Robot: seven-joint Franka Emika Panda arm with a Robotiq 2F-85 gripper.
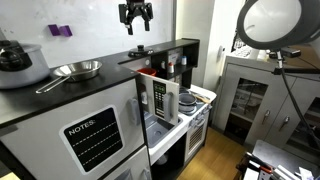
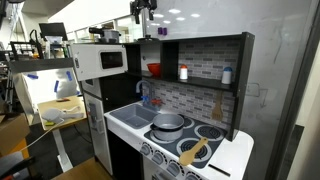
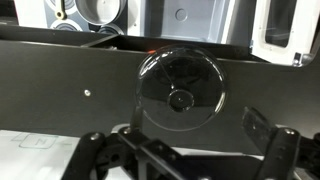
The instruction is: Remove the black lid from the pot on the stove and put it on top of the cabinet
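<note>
The black lid [image 3: 180,88] lies flat, knob up, on a long black top surface. It also shows in an exterior view [image 1: 138,48] on the black top [image 1: 165,47] of the shelves above the sink. My gripper [image 3: 185,150] hangs above the lid, open and empty, fingers spread either side and clear of it. It shows high up in both exterior views [image 1: 136,16] [image 2: 146,10]. The small pot [image 2: 168,122] sits uncovered on the white stove [image 2: 228,152].
A large pale-grey pot [image 1: 20,62] and a shiny long-handled pan [image 1: 75,70] stand on the black top of the silver-grey cabinet. A wooden spatula [image 2: 195,152] lies on the stove. A microwave [image 2: 103,60] stands beside the shelves. A ring light [image 1: 270,20] stands at the side.
</note>
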